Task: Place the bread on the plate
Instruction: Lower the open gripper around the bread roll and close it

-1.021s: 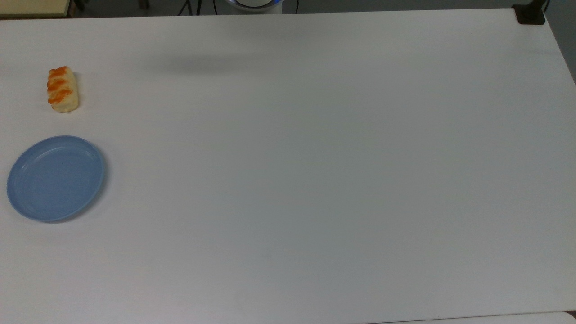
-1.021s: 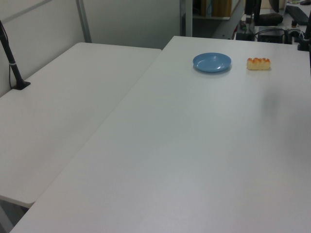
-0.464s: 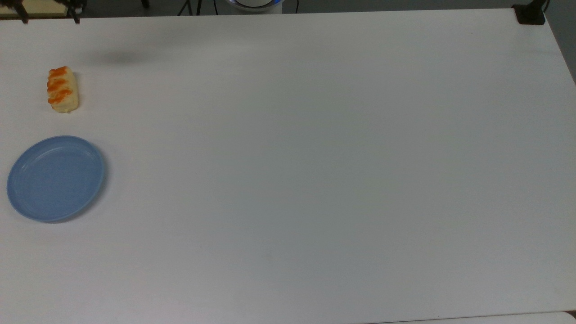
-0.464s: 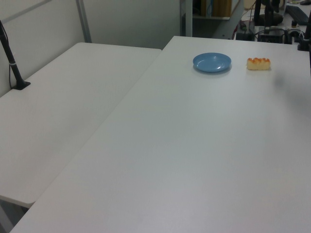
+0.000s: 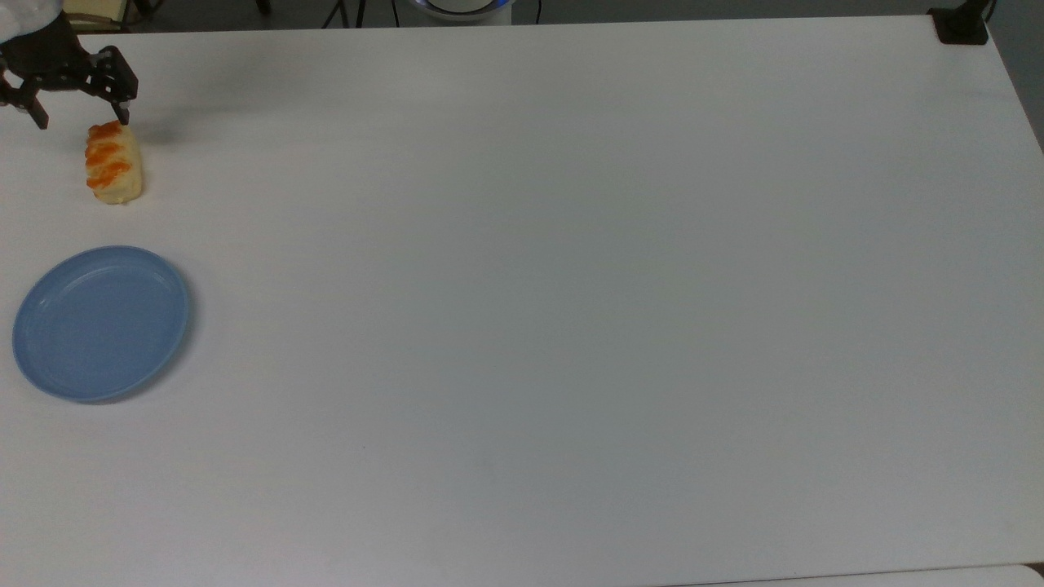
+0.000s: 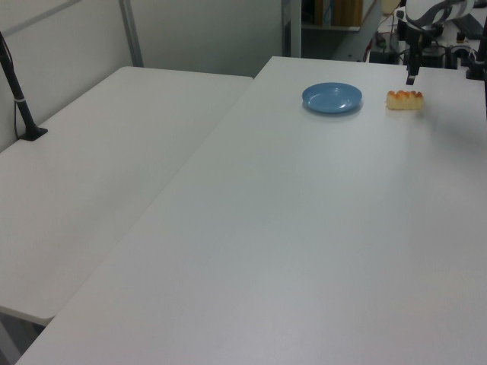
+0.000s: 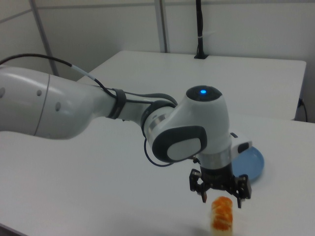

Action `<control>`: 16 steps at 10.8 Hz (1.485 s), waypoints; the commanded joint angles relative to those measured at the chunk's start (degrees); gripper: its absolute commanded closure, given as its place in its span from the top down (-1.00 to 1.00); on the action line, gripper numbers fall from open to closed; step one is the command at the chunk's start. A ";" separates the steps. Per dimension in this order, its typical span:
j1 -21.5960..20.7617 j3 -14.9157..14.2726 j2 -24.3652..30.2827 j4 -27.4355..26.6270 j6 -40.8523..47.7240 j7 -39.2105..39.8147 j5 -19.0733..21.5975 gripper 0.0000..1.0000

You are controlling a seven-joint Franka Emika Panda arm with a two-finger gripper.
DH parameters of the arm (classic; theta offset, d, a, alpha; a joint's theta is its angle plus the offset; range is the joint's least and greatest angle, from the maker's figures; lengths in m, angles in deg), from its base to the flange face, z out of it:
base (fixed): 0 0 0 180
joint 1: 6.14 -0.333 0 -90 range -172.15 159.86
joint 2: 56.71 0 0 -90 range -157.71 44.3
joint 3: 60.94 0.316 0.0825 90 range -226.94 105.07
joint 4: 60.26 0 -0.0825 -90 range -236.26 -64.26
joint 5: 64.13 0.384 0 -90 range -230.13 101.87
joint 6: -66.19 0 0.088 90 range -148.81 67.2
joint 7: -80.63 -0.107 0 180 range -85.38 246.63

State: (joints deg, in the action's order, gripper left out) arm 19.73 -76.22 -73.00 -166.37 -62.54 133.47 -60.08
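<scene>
Hovering near the counter's [image 5: 571, 244] far-left corner in the top view, the gripper [image 5: 79, 122] points down with its fingers [image 5: 122, 110] spread apart and nothing between them, which suits an approach before a grasp. One finger hangs just above the bread's [image 5: 113, 162] far end, so the opening looks not yet centred over the roll. The bread lies flat on the counter close to the top view's left edge, its length running toward the plate [image 5: 102, 323]. The plate sits bare nearer the front along that same edge, close to the bread but apart from it, likely so the carry is short. In the right view the gripper [image 7: 220, 197] hangs just over the bread [image 7: 222, 214], with the plate [image 7: 252, 164] behind it.
</scene>
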 commanded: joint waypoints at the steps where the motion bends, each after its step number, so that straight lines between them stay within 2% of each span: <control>1: 1.02 -0.09 -1.80 -0.67 -1.96 1.83 2.54 0.95; 3: 1.03 0.17 -2.69 -1.37 -1.96 1.74 9.36 0.92; 6: 1.11 0.35 -3.74 -2.17 -5.10 2.53 10.28 0.98; 8: 1.11 0.35 -4.70 -2.25 -5.74 4.37 10.19 0.94; 9: 1.11 0.35 -4.80 -2.25 -5.74 5.16 10.02 0.66; 10: 1.11 0.35 -4.88 -2.25 -5.65 5.17 10.02 -0.04; 11: 1.20 0.35 -4.80 -2.17 -5.39 4.91 10.02 -0.29; 14: 0.50 1.22 -4.44 1.33 -2.59 -1.56 10.63 -0.31; 16: 0.41 4.63 -4.97 5.03 -2.49 -8.15 10.37 -0.31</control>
State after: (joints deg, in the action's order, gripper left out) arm 20.57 -74.88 -78.35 -164.84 -66.40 132.29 -50.33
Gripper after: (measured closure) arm 0.652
